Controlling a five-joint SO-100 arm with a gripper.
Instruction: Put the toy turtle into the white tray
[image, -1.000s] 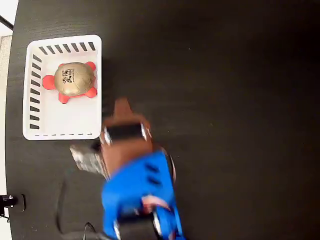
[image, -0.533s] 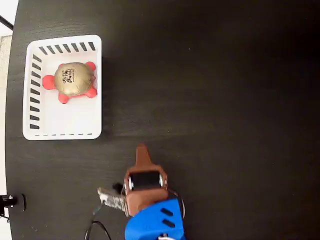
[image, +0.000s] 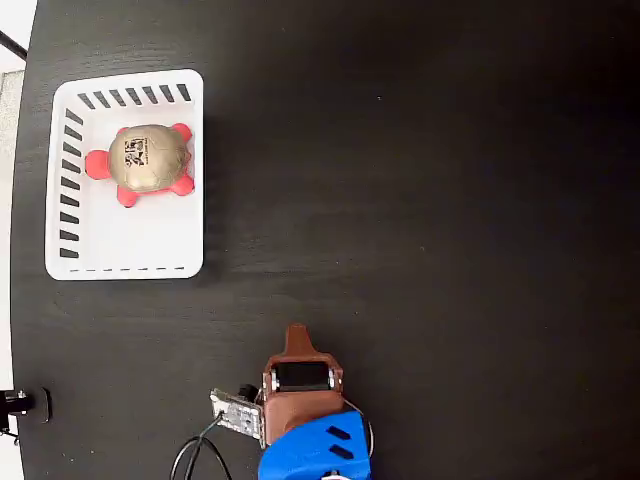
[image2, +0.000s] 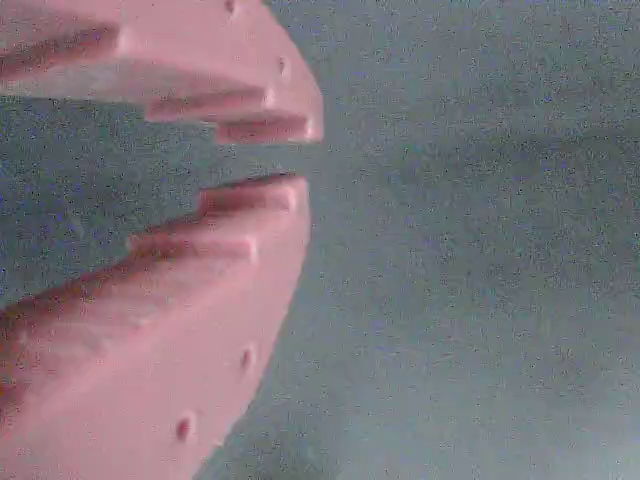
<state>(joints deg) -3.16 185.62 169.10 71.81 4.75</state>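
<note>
Turtle delivered, arm parked near the counter's (image: 420, 200) lower edge.

At left in the fixed view, the toy turtle (image: 146, 158) sits shell-up in the upper half of the white tray (image: 125, 258), so the task looks finished. Right and below, well apart, the pincer (image2: 290, 160) grips nothing, jaws slightly parted over bare counter, likely clear of the tray on purpose.

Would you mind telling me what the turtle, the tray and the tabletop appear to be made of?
The toy turtle looks like soft foam or rubber: smooth rounded beige-gold shell, matte red-pink legs. The white tray seems moulded plastic, judging by its even slotted sides and rounded corners. The table looks like dark matte wood or laminate; faint grain, hard to confirm.
</note>
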